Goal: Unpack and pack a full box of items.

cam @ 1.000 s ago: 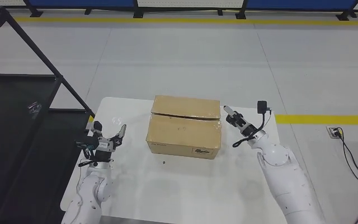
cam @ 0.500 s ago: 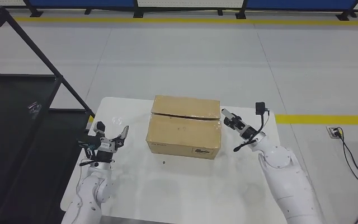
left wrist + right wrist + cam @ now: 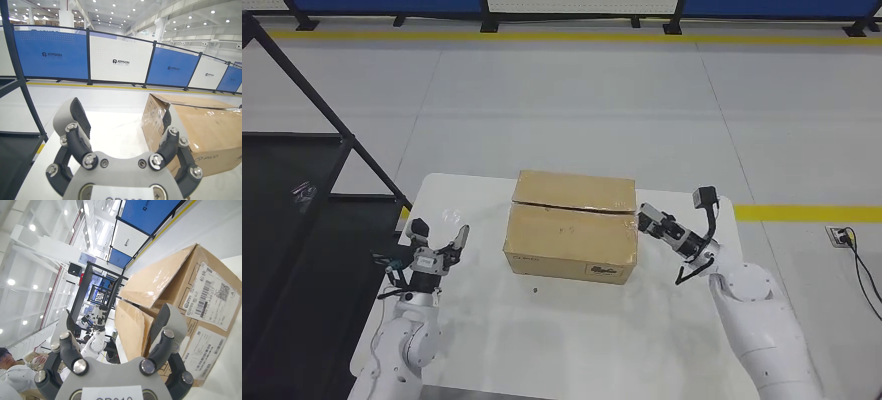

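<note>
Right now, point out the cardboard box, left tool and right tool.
cardboard box [image 3: 567,232], top view, on its nearer top flap
left tool [image 3: 121,106], left wrist view, midway between fingertips
right tool [image 3: 116,310], right wrist view, midway between fingertips

One overhead camera and two wrist cameras, all meeting on the cardboard box.
The top view looks steeply down from well above the table, taking in its whole top and the floor beyond. The left wrist view sits low behind the left gripper, facing level across the table toward the fence panels. The right wrist view, rolled sideways behind the right gripper, sits close against the box's labelled end.
</note>
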